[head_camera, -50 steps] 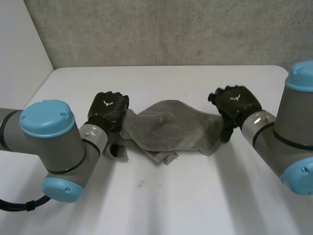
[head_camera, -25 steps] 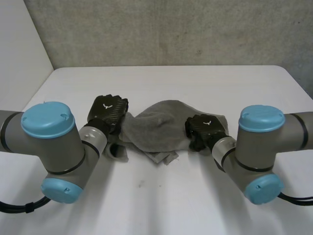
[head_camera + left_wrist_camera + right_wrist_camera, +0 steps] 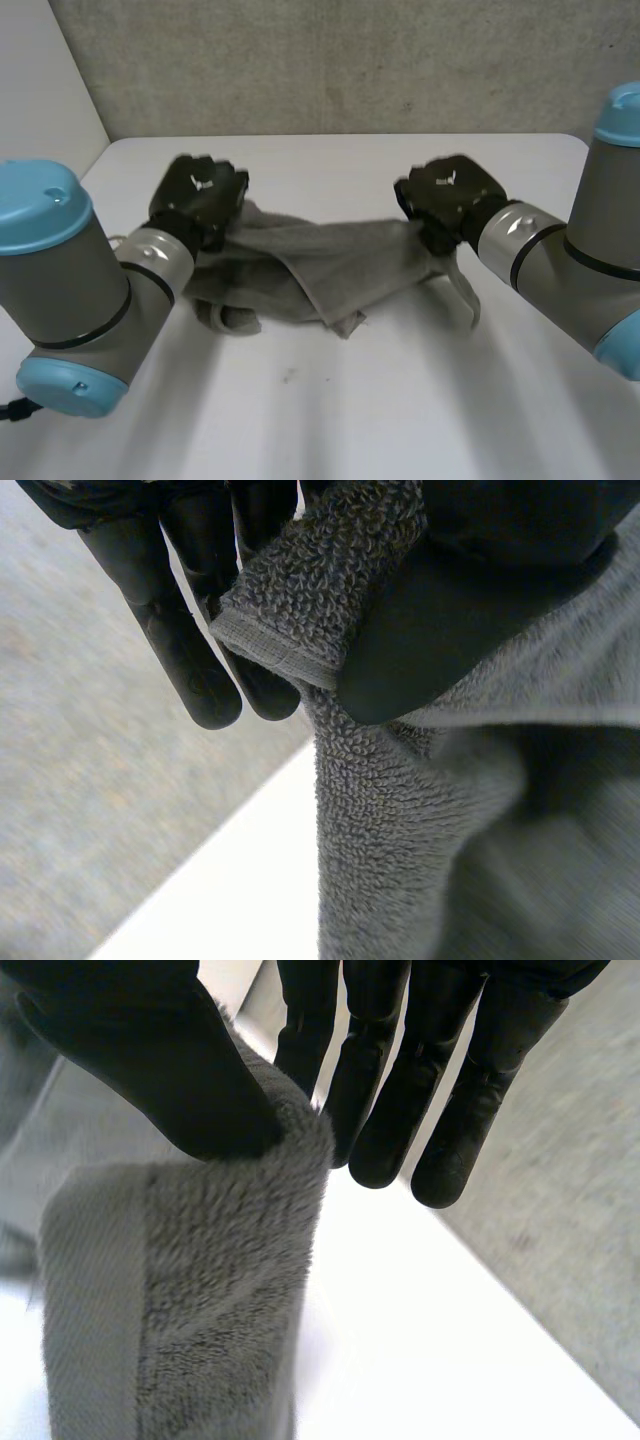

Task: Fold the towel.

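A grey towel (image 3: 320, 262) hangs stretched between my two hands above the white table (image 3: 330, 400), its middle sagging onto the tabletop. My left hand (image 3: 197, 195) pinches the towel's left end, thumb pressed against the fingers (image 3: 190, 650) with the hemmed edge of the towel (image 3: 300, 600) between them. My right hand (image 3: 450, 195) pinches the right end the same way: its thumb presses the towel (image 3: 190, 1280) against the fingers (image 3: 440, 1090). A loose corner dangles below the right hand.
The table's far edge meets a grey wall (image 3: 350, 60) close behind both hands. Bare tabletop stretches in front of the towel.
My right hand closed on the towel's right end and lifted it up and to the right. The left hand rose with its end, so the towel went from crumpled to stretched.
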Robot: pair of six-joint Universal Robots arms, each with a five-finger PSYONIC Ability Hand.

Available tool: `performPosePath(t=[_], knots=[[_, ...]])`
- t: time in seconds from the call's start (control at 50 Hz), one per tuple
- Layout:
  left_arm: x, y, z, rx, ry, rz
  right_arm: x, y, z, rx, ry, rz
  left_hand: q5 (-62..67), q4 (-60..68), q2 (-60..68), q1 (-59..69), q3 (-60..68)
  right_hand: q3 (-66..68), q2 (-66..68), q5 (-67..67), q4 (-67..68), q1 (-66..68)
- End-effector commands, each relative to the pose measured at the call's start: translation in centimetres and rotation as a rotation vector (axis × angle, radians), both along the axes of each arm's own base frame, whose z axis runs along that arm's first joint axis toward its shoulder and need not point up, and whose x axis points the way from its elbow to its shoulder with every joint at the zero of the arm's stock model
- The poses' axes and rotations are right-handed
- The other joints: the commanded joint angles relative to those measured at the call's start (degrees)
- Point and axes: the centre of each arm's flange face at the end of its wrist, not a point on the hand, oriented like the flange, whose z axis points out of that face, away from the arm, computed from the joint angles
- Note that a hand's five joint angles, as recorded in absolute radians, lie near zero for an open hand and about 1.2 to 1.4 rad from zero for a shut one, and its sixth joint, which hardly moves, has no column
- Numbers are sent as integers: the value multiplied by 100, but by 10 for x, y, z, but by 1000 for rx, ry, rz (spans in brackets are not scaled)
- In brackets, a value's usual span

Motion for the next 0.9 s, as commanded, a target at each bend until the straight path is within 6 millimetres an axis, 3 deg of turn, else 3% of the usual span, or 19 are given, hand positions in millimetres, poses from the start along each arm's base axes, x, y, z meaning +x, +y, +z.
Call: performPosePath(t=[0.02, 0.18, 0.26, 0.28, 0.3, 0.32, 0.34, 0.36, 0.38, 0.4, 0.42, 0.48, 0.54, 0.64, 0.66, 0.7, 0.76, 0.8, 0.9], knots=[[0, 3, -45, 159, -186, -22, -2, -7, -31, 49, 200, -5, 1184, 1032, 1065, 1410, 1061, 1227, 1274, 1390, 1189, 2489], [-16, -26, -51, 75, -185, -19, 14, -31, -37, -18, 161, -7, 1184, 1032, 1065, 1410, 1061, 1227, 1274, 1390, 1189, 2489], [-31, -57, -1, -133, -75, 1, 23, -53, -11, -190, 79, -44, 1184, 1032, 1065, 1410, 1061, 1227, 1274, 1390, 1189, 2489], [-31, -57, -1, -134, -75, 2, 27, -65, 9, -304, 22, -81, 1184, 1032, 1065, 1410, 1061, 1227, 1274, 1390, 1189, 2489], [-36, -66, 25, -230, -32, 13, 29, -75, 34, -432, -44, -119, 1184, 1032, 1065, 1410, 1061, 1227, 1274, 1390, 1189, 2489], [-39, -72, 54, -333, 10, 23, 29, -75, 34, -433, -45, -119, 1184, 1032, 1065, 1410, 1061, 1227, 1274, 1390, 1189, 2489], [-39, -73, 54, -334, 11, 23, 29, -80, 62, -554, -113, -154, 1184, 1032, 1065, 1410, 1061, 1227, 1274, 1390, 1189, 2489], [-39, -76, 82, -428, 47, 43, 29, -80, 62, -555, -114, -154, 1184, 1032, 1065, 1410, 1061, 1227, 1274, 1390, 1189, 2489], [-38, -74, 108, -511, 79, 64, 29, -82, 88, -657, -177, -174, 1184, 1032, 1065, 1410, 1061, 1227, 1274, 1390, 1189, 2489], [-38, -74, 108, -512, 79, 65, 28, -79, 104, -720, -214, -177, 1184, 1032, 1065, 1410, 1061, 1227, 1274, 1390, 1189, 2489], [-34, -71, 127, -567, 98, 90, 28, -79, 105, -721, -215, -177, 1184, 1032, 1065, 1410, 1061, 1227, 1274, 1390, 1189, 2489], [-30, -63, 139, -599, 95, 118, 27, -74, 114, -732, -223, -166, 1184, 1032, 1065, 1410, 1061, 1227, 1274, 1390, 1189, 2489], [-27, -55, 119, -541, 38, 124, 26, -70, 105, -673, -188, -149, 1184, 1032, 1065, 1410, 1061, 1227, 1274, 1390, 1189, 2489], [-36, -22, 48, -358, -77, 53, 22, -76, 60, -483, -71, -128, 1184, 1032, 1065, 1410, 1061, 1227, 1274, 1390, 1189, 2489], [-36, -21, 48, -358, -77, 53, 22, -76, 60, -483, -71, -128, 1184, 1032, 1065, 1410, 1061, 1227, 1274, 1390, 1189, 2489], [-51, 2, 9, -266, -119, -24, 12, -93, 31, -397, -10, -151, 1184, 1032, 1065, 1410, 1061, 1227, 1274, 1390, 1189, 2489], [-62, 14, -16, -209, -137, -70, 7, -103, 6, -323, 41, -155, 1184, 1032, 1065, 1410, 1061, 1227, 1274, 1390, 1189, 2489], [-79, 35, -56, -112, -149, -141, 7, -107, -8, -280, 62, -152, 1036, 885, 917, 1262, 913, 1227, 1274, 1390, 1189, 2489], [-88, 47, -89, -39, -171, -183, -1, -116, -39, -218, 139, -171, -377, -528, -495, -151, -500, 1227, 1274, 1390, 1189, 2489]])
